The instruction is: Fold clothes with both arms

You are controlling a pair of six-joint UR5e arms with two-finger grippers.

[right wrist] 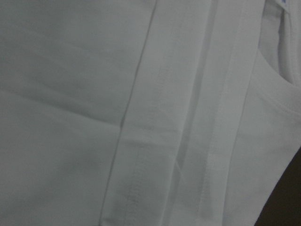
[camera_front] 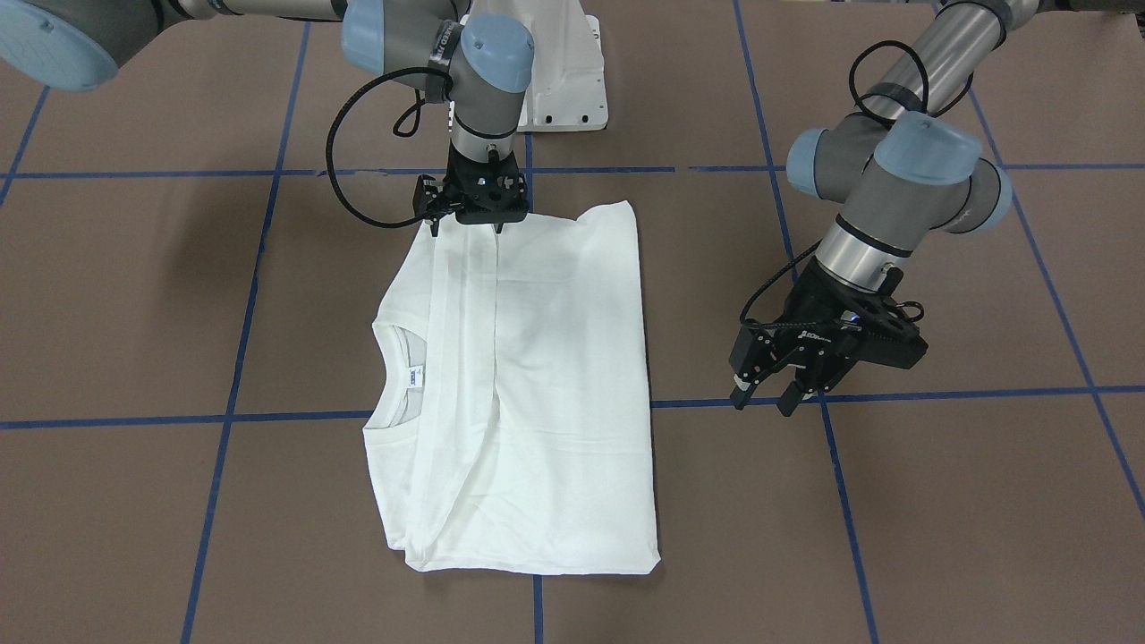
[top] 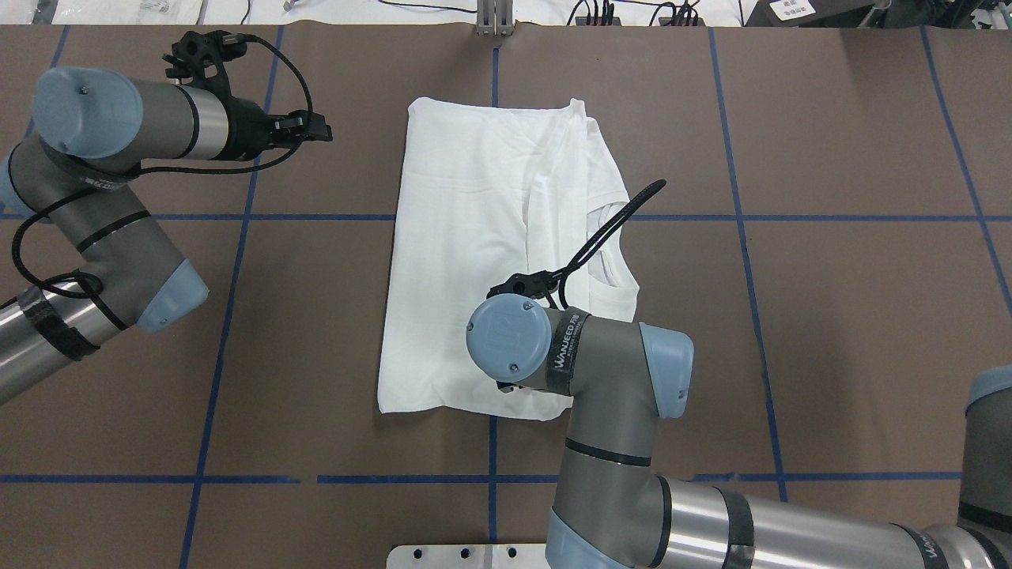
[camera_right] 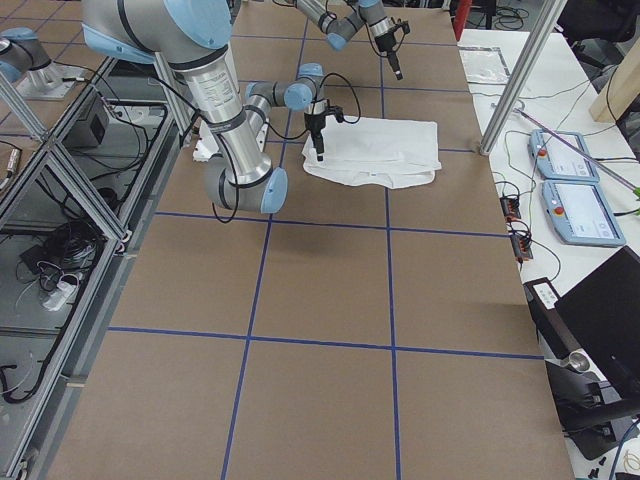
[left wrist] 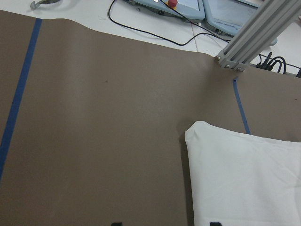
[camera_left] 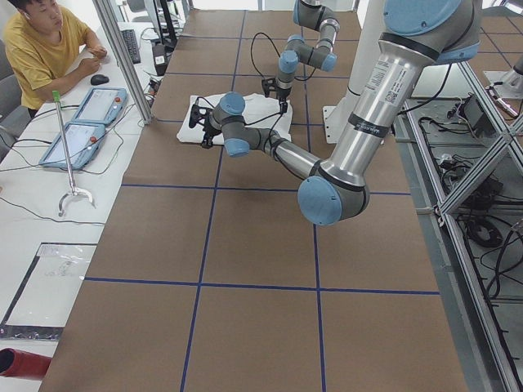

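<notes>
The clothes are one white T-shirt (camera_front: 555, 385) lying flat on the brown table, sleeves folded in to a rough rectangle. Its ribbed neck and small label (camera_front: 413, 376) are at the front-facing view's left. My right gripper (camera_front: 472, 225) points straight down on the shirt's edge nearest the robot base; its wrist hides it from overhead, and its camera shows only fabric seams (right wrist: 141, 141). It is open. My left gripper (camera_front: 767, 401) hovers open and empty above bare table beside the shirt (top: 466, 237), near a corner (left wrist: 197, 132).
The white pedestal base (camera_front: 564, 80) stands behind the shirt. Blue tape lines (camera_front: 894, 394) grid the table. An aluminium post (left wrist: 254, 37) and control pendants (camera_right: 575, 190) stand at the far edge, where a person (camera_left: 41, 49) sits at a side desk.
</notes>
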